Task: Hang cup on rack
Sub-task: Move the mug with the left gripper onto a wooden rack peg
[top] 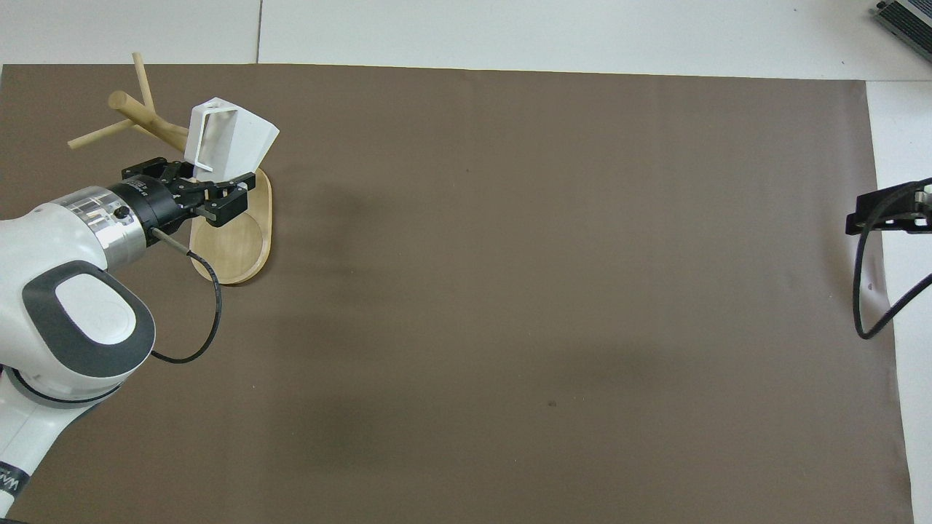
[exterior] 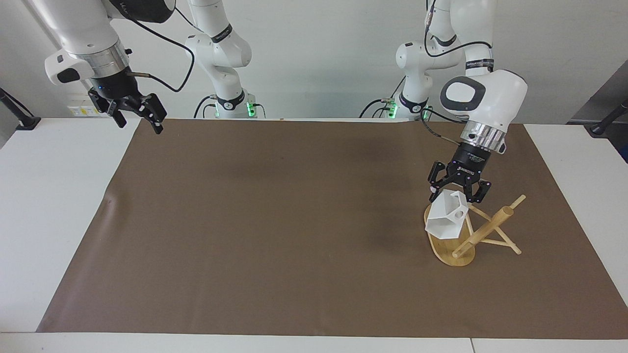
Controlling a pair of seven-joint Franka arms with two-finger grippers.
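- One cup (exterior: 445,219), clamped by the left gripper (exterior: 455,194), hangs just below its fingers.
- One rack (exterior: 483,234), standing, beneath them.
- Right gripper (exterior: 138,115) waits, fingers wide.

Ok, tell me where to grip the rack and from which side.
Grip the rack by its thick post, coming from above at the free upper end. It stands on its oval base, the cup crowds the lower part, and the pegs look too thin to hold firmly.
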